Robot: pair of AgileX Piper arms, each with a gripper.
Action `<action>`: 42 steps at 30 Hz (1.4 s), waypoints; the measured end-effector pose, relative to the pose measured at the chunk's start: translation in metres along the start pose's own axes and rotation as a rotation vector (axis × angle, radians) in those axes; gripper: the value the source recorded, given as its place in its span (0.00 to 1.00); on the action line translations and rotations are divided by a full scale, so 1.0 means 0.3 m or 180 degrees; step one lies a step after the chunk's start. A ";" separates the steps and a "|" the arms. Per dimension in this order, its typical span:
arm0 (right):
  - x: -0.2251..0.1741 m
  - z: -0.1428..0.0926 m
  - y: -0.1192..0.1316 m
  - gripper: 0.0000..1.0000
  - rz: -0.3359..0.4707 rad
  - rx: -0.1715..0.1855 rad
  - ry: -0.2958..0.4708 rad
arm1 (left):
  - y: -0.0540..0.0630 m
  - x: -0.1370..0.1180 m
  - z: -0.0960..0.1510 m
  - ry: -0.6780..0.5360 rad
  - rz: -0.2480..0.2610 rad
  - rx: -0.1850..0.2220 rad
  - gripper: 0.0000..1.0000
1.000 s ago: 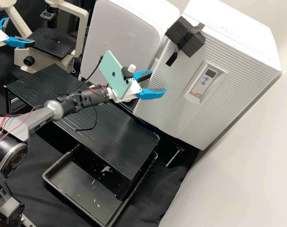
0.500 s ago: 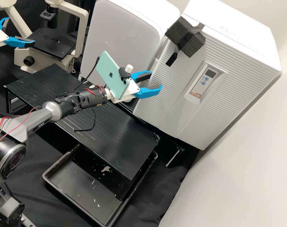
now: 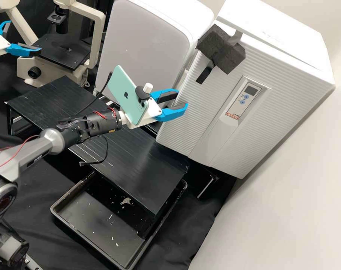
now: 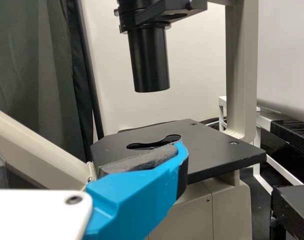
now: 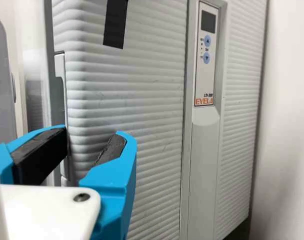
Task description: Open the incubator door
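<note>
My right gripper [image 3: 182, 98] is at the left edge of the incubator door [image 3: 268, 112], its fingers open. In the right wrist view, one finger of the right gripper [image 5: 96, 132] lies beside the door edge and the other in front of the ribbed face of the door [image 5: 152, 100]. The door stands slightly ajar, with a narrow seam along its top. A black foam block [image 3: 230, 56] is taped near its upper left corner. My left gripper [image 3: 25, 36] stands open before the microscope; in the left wrist view, this gripper [image 4: 91, 165] is near the microscope's black stage.
A microscope [image 3: 60, 52] stands at the back left. Left of the incubator is another white appliance [image 3: 144, 48]. A black platform [image 3: 133, 153] lies below the right arm, over a black tray [image 3: 71, 225]. The wall [image 3: 290, 198] runs close along the incubator's right side.
My right gripper has drawn back left and slightly down. The door has shifted slightly outward, with its foam block, and a seam has widened along its top. The left gripper has stayed still.
</note>
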 end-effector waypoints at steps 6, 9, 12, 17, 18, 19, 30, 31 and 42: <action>-0.068 0.022 0.047 0.00 0.0074 0.0020 0.0023 | 0.000 0.000 0.000 0.0000 0.0000 0.0000 1.00; -0.115 0.038 0.078 0.00 0.0180 0.0106 0.0000 | 0.000 0.000 0.000 0.0000 0.0000 0.0000 1.00; -0.154 0.058 0.104 0.00 0.0290 0.0150 -0.0027 | 0.000 0.000 0.000 0.0000 0.0000 0.0000 1.00; -0.194 0.091 0.124 0.00 0.0426 0.0144 -0.0069 | 0.000 0.000 0.000 0.0000 0.0000 0.0000 1.00; -0.197 0.096 0.126 0.00 0.0444 0.0132 -0.0076 | 0.000 0.000 0.000 0.0000 0.0000 0.0000 1.00; -0.203 0.106 0.129 0.00 0.0466 0.0081 -0.0071 | 0.000 0.000 0.000 0.0000 0.0000 0.0000 1.00; -0.245 0.200 0.094 1.00 0.0424 -0.0256 -0.0039 | 0.000 0.000 0.000 0.0000 0.0000 0.0000 1.00; -0.247 0.204 0.090 1.00 0.0410 -0.0286 -0.0034 | 0.000 0.000 0.000 0.0000 0.0000 0.0000 1.00; -0.321 0.199 0.055 1.00 0.0448 -0.0498 0.0203 | 0.000 0.000 0.000 0.0000 0.0000 0.0000 1.00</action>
